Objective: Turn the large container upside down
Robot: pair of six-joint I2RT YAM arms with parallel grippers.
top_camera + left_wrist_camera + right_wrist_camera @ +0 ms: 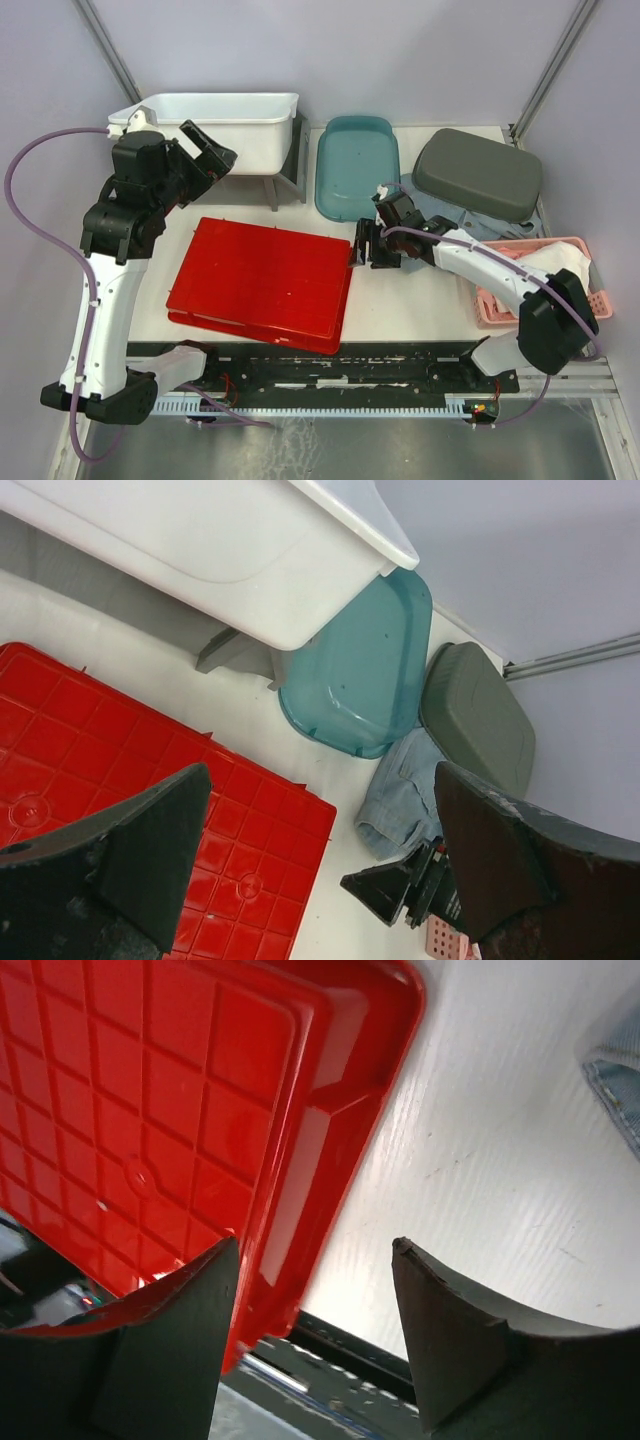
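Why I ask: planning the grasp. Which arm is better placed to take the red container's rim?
Right, probably: the right gripper is open beside the red container; the left gripper is open but by the white tub.

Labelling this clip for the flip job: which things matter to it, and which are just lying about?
Job: red container, right gripper, left gripper.
Lying about: white tub, teal basin, grey tub, denim cloth, pink basket.
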